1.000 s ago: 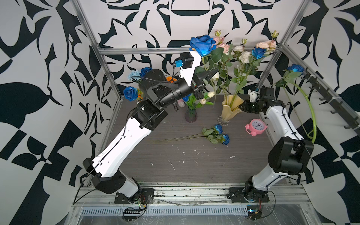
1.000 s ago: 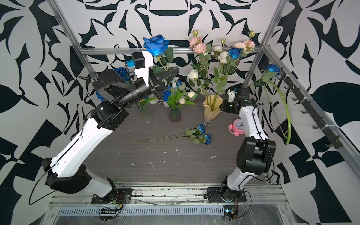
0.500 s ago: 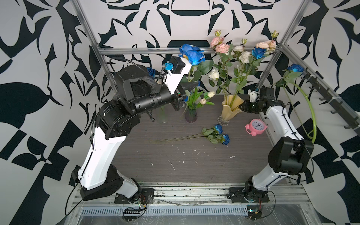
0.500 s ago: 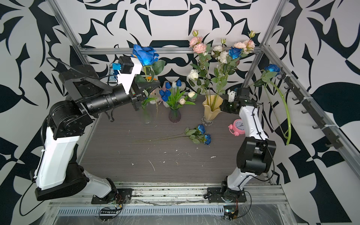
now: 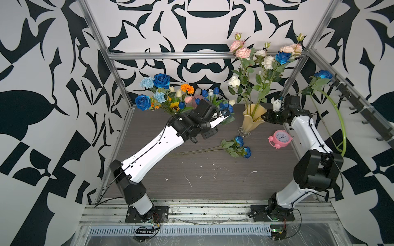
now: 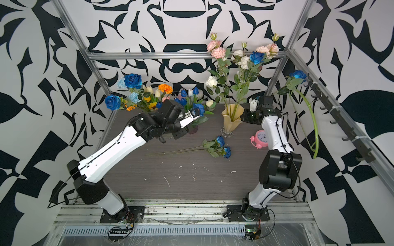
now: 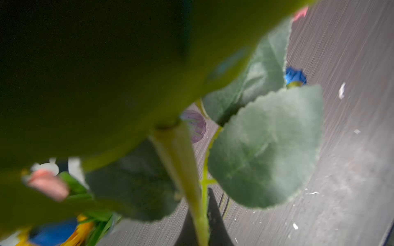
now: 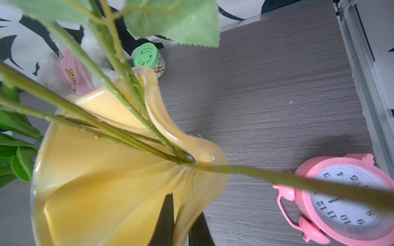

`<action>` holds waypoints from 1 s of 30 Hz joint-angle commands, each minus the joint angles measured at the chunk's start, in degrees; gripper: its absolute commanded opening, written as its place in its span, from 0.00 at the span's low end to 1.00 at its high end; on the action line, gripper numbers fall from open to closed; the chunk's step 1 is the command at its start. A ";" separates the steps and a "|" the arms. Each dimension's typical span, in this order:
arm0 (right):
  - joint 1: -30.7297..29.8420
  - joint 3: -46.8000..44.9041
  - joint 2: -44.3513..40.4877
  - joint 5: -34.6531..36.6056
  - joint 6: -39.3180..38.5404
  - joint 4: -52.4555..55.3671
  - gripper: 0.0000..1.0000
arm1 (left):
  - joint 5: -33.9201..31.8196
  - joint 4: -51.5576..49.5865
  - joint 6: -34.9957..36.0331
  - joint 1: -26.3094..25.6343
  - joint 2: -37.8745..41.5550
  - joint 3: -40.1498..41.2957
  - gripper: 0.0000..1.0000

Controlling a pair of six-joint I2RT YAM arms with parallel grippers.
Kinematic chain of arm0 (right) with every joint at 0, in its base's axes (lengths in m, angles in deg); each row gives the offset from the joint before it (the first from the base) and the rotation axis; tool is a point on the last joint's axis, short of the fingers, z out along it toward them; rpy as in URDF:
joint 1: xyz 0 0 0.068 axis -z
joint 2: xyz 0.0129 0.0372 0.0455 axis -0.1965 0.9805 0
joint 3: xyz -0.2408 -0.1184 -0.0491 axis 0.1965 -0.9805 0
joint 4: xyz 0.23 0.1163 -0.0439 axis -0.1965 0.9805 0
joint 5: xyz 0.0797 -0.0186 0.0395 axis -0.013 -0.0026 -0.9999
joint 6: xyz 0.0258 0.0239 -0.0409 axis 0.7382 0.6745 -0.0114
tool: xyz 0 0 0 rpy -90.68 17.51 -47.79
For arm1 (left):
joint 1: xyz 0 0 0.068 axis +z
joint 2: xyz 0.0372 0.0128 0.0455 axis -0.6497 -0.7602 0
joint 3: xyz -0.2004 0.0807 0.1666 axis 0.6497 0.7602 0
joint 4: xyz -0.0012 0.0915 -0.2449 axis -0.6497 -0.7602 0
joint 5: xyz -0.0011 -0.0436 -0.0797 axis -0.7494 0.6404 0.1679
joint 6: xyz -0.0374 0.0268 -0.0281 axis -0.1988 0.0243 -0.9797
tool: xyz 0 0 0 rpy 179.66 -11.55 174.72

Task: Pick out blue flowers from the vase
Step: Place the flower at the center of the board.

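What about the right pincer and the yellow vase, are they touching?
Touching: right wrist view shows the right pincer clamped on the yellow vase wall.

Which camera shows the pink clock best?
The right wrist view: the pink clock is close and its numbers are readable, though a green stem crosses it and the frame clips it. Both top views show it whole but small, on the table. The left wrist view does not clearly show it.
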 commanded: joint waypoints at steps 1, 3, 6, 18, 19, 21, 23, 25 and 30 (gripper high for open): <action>-0.02 0.71 -1.72 0.64 -0.80 1.04 0.00 | -2.29 5.73 2.79 -0.70 -3.13 1.52 0.00; 0.02 0.40 -1.94 0.90 -0.78 1.09 0.00 | -3.74 7.76 4.28 -1.00 -6.68 2.78 0.00; 0.02 -0.12 -2.12 1.04 -0.81 1.02 0.00 | -6.71 11.25 6.92 -1.81 -12.68 3.37 0.00; -0.08 -0.35 -1.73 0.82 -1.03 1.18 0.00 | -7.44 20.49 7.12 -2.10 -28.43 -0.07 0.00; -0.11 -0.38 -1.68 0.86 -0.99 1.08 0.00 | -7.09 21.01 6.76 -2.11 -28.89 -0.04 0.00; -0.07 -0.44 -1.57 0.74 -0.91 0.92 0.00 | -6.76 21.99 6.26 -2.11 -29.70 0.13 0.02; -0.07 -0.45 -1.55 0.74 -0.98 1.00 0.00 | -6.48 22.97 5.74 -2.11 -30.19 0.54 0.06; -0.07 -0.30 -1.53 1.02 -1.14 1.01 0.00 | -6.04 23.97 5.02 -2.12 -30.29 1.18 0.15; -0.11 0.48 -1.81 1.52 -1.43 1.43 0.00 | -3.65 25.14 3.49 -2.11 -28.85 1.92 0.41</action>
